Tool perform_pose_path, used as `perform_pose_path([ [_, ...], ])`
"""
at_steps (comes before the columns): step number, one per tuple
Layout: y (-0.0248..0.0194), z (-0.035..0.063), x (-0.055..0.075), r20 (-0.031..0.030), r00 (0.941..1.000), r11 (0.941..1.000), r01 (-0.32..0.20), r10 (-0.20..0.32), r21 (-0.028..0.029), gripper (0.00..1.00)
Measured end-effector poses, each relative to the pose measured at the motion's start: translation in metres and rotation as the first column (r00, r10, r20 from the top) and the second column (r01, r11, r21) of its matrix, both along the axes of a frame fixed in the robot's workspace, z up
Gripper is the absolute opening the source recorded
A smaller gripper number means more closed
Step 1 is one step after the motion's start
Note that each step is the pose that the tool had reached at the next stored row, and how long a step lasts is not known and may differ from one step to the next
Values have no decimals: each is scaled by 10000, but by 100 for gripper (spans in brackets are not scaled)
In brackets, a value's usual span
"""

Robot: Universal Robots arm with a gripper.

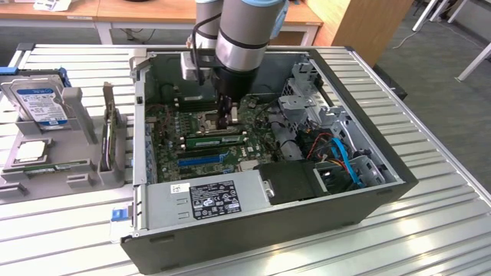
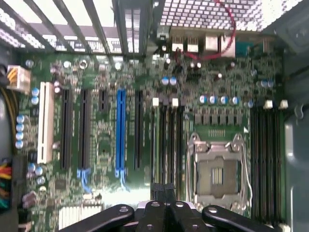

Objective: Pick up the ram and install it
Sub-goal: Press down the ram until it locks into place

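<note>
Ram (image 1: 215,140) seated on motherboard inside computer case (image 1: 383,167), pincer (image 1: 227,119) together above it

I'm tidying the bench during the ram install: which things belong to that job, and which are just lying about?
Job in hand: ram, end effector, memory slots.
Lying about: hard drive, expansion card.

One hard drive (image 1: 40,102), one computer case (image 1: 383,190), more than one ram (image 1: 216,138).
</note>
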State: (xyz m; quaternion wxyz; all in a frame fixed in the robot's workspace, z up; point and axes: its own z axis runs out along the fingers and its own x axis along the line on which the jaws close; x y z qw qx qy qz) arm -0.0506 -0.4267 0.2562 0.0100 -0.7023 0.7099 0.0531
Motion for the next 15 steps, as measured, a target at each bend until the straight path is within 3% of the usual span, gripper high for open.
perform_pose_path([
  [15,0,0,-278,0,10000,10000,3,-3,1,10],
])
